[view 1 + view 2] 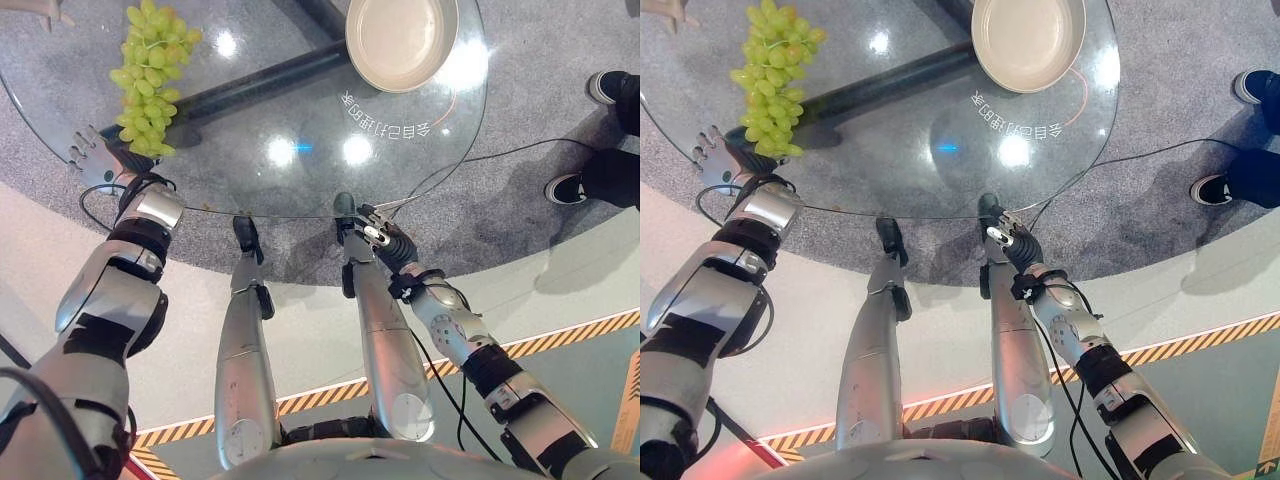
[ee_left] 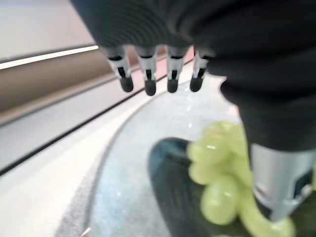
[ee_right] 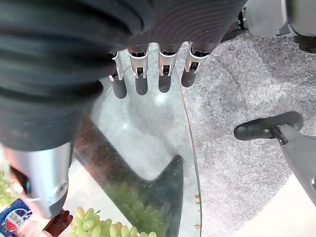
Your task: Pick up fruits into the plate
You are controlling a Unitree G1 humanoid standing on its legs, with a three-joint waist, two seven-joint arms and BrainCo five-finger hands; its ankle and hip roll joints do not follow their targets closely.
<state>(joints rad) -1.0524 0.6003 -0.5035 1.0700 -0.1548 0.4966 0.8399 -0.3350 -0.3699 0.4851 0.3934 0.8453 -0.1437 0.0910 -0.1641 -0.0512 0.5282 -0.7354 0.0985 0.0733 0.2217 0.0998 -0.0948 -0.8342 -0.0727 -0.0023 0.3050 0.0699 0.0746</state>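
A long bunch of green grapes (image 1: pixel 150 80) lies on the far left of the round glass table (image 1: pixel 300 170). An empty beige plate (image 1: pixel 400 40) sits at the far right of the table. My left hand (image 1: pixel 98 160) is at the table's left edge, just below the bunch's near end, and it is open. In the left wrist view its fingers (image 2: pixel 148 74) are straight and the grapes (image 2: pixel 217 173) lie beside the thumb, with nothing held. My right hand (image 1: pixel 380 235) hovers at the table's near edge, open, fingers (image 3: pixel 140 74) straight and empty.
A dark table base (image 1: pixel 260 80) shows through the glass. A person's black shoes (image 1: pixel 570 185) stand on the grey carpet at the right. A striped floor line (image 1: pixel 560 335) runs below. Printed characters (image 1: pixel 385 115) mark the glass near the plate.
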